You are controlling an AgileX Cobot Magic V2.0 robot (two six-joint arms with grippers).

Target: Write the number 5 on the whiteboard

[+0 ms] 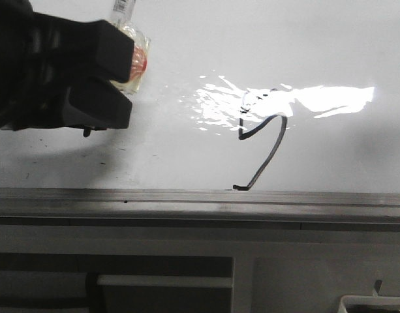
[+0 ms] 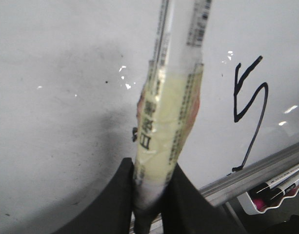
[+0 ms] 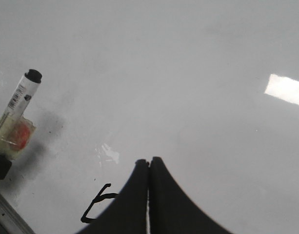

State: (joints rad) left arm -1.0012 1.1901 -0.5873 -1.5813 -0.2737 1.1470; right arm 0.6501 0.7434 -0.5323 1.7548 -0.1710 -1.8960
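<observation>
The whiteboard (image 1: 186,52) fills the front view, glossy white with a grey edge rail. The number 5 (image 1: 265,147) is a thin black line near the rail, right of centre; it also shows in the left wrist view (image 2: 251,112) and partly in the right wrist view (image 3: 95,204). My left gripper (image 2: 151,187) is shut on a clear-bodied marker pen (image 2: 166,122) wrapped in yellowish tape, held off the board to the left of the 5 (image 1: 131,59). My right gripper (image 3: 149,161) is shut and empty above the board, next to the 5.
A bright glare patch (image 1: 297,101) lies over the top of the 5. The grey metal rail (image 1: 200,202) runs along the board's near edge. A white tray with spare markers (image 2: 278,187) sits below the rail. Small dark specks mark the board.
</observation>
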